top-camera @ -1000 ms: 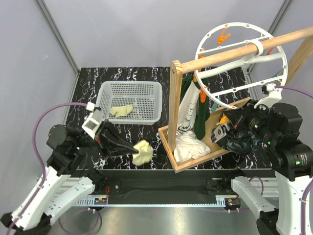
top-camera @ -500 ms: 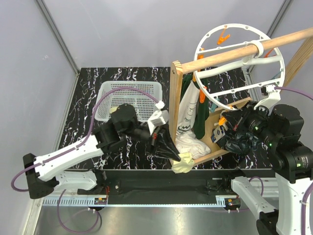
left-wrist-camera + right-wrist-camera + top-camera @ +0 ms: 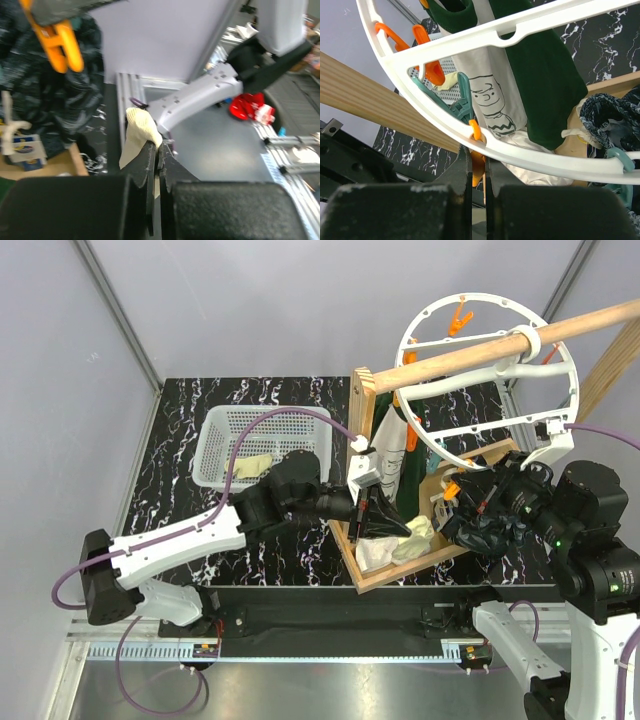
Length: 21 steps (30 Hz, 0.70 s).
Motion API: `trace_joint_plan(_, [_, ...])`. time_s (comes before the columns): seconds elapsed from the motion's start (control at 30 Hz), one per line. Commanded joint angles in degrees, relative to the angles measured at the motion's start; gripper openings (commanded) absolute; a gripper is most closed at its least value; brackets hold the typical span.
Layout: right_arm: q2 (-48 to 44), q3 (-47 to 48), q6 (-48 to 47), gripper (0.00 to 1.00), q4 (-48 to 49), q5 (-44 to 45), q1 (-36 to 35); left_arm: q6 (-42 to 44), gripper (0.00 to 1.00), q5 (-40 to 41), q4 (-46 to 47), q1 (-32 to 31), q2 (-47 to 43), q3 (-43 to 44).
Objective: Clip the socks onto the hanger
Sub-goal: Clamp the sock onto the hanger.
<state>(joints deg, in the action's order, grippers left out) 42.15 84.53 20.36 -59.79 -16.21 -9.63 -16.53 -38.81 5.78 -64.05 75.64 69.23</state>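
Black marbled table (image 3: 180, 400) with grey walls round it, and a white basket (image 3: 225, 425) at the back left with a second sock (image 3: 250, 466) lying inside. The left arm is stretched across to the wooden rack's base tray (image 3: 350, 540). The left gripper (image 3: 400, 530) has its fingers pressed together on a pale yellow sock (image 3: 418, 538), which hangs over the tray just beside the white cloth (image 3: 375, 550). In the left wrist view the sock (image 3: 137, 130) sticks up from between the closed fingertips.

The hanger (image 3: 500, 296) hangs on the wooden rod (image 3: 450, 355), tilted. The right gripper (image 3: 476, 162) sits right at the ring's lower rim, fingers nearly together. It looks like it's pinching an orange peg (image 3: 478, 172), though the view there is tight. The green-and-white garment (image 3: 545, 85) hangs behind the ring.
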Motion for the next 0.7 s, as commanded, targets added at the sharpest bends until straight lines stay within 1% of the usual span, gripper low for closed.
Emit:
trace_joint_plan(0.0, [-0.32, -0.42, -0.85, 0.00, -2.79, -8.13, -0.39, 3.96, 0.00, 9.00, 10.02, -0.81, -0.22, -1.29])
trace_joint_plan(0.07, [-0.32, -0.42, -0.85, 0.00, -2.70, -8.58, -0.39, 5.72, 0.00, 12.34, 12.49, -1.25, -0.75, -3.13])
trace_joint_plan(0.1, [-0.40, -0.42, -0.85, 0.00, -2.61, -9.10, -0.39, 6.51, 0.00, 13.48, 15.20, -1.60, -1.01, -4.01])
trace_joint_plan(0.17, [-0.40, -0.60, -0.85, 0.00, -2.70, -9.46, -0.39, 10.02, 0.00, 13.84, 19.15, -2.04, -1.28, -5.94])
trace_joint_plan(0.23, [-0.49, -0.68, -0.76, 0.00, -2.70, -10.16, -0.39, 12.83, 0.00, 11.75, 20.84, -2.13, -0.93, -6.39])
trace_joint_plan(0.3, [-0.66, -0.77, -0.58, 0.00, -2.52, -10.77, -0.39, 13.63, 0.00, 10.51, 21.11, -2.13, 0.21, -5.95])
trace_joint_plan(0.33, [-0.75, -0.86, -0.32, 0.00, -2.44, -11.04, -0.39, 14.94, 0.00, 8.51, 21.03, -2.13, 0.56, -5.69])
trace_joint_plan(0.5, [-0.84, -0.95, -0.06, 0.00, -2.26, -12.79, -0.39, 15.65, 0.00, 7.69, 24.35, -2.39, 1.53, -7.09])
trace_joint_plan(0.63, [-1.02, -1.12, 0.20, 0.00, -2.09, -13.15, -0.39, 16.18, 0.00, 7.61, 21.65, -2.48, 2.85, -5.08])
trace_joint_plan(0.67, [-0.93, -1.12, 0.21, 0.00, -2.00, -13.32, -0.39, 17.49, 0.00, 7.78, 21.64, -2.48, 3.11, -4.98])
